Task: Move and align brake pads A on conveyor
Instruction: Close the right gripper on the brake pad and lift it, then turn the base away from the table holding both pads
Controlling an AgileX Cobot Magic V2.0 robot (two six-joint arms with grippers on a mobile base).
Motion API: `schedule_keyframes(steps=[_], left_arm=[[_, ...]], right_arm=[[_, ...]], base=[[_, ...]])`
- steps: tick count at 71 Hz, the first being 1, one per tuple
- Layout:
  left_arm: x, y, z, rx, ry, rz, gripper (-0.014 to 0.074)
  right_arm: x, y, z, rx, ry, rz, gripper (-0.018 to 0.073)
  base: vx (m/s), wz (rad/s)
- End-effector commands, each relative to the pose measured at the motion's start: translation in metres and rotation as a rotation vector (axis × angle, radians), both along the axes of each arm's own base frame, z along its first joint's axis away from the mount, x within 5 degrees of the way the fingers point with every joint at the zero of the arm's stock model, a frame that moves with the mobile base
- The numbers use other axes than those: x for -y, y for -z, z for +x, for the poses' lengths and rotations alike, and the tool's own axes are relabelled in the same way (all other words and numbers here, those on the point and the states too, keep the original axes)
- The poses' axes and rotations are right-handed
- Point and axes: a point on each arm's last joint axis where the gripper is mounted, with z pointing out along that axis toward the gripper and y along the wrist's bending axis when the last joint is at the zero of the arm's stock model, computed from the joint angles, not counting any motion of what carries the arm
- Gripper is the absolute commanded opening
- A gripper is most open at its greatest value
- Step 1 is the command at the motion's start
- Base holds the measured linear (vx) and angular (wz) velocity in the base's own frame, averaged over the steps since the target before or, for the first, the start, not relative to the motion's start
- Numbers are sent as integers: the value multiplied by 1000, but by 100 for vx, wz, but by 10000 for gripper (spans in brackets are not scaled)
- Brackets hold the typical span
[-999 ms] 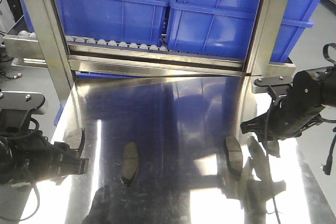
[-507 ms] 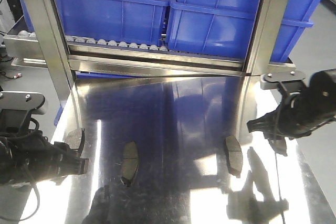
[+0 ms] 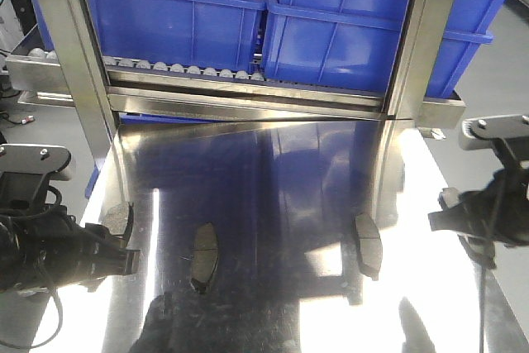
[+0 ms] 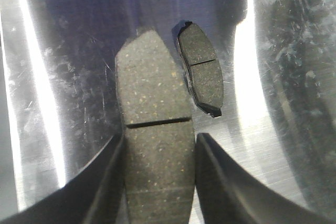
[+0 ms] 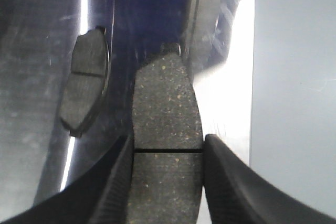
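Note:
Two brake pads A lie loose on the shiny steel table (image 3: 273, 196): one left of centre (image 3: 204, 255) and one right of centre (image 3: 368, 244). My left gripper (image 3: 126, 247) is at the table's left edge, shut on a third pad (image 4: 155, 145), whose grey grooved face fills the gap between the fingers (image 4: 107, 171). The loose left pad (image 4: 202, 69) lies just beyond it. My right gripper (image 3: 442, 219) hangs over the table's right edge, shut on a fourth pad (image 5: 167, 129). The loose right pad (image 5: 84, 87) is to its left. The conveyor is in view.
Behind the table stands a metal roller rack (image 3: 190, 72) carrying blue bins (image 3: 173, 18), one with red bags. Two steel posts (image 3: 70, 47) (image 3: 417, 39) rise at the table's back corners. Grey floor (image 5: 294, 103) shows right of the table edge.
My right gripper has swung rightwards, out over the table's right edge, carrying its pad. The left gripper and both loose pads have not moved.

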Motion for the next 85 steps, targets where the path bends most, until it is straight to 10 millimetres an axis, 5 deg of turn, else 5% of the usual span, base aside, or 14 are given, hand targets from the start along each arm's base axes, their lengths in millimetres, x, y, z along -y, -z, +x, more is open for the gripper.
schedule_keyframes(steps=[1,85], left_arm=[[3,-17,3,104,8,-58,118],[3,-17,3,104,8,-58,118]], right_arm=[[1,-21,-7,123,-12,2,72],[3,-26,-18,139,-12,2,72]], base=[[0,0],[0,0]])
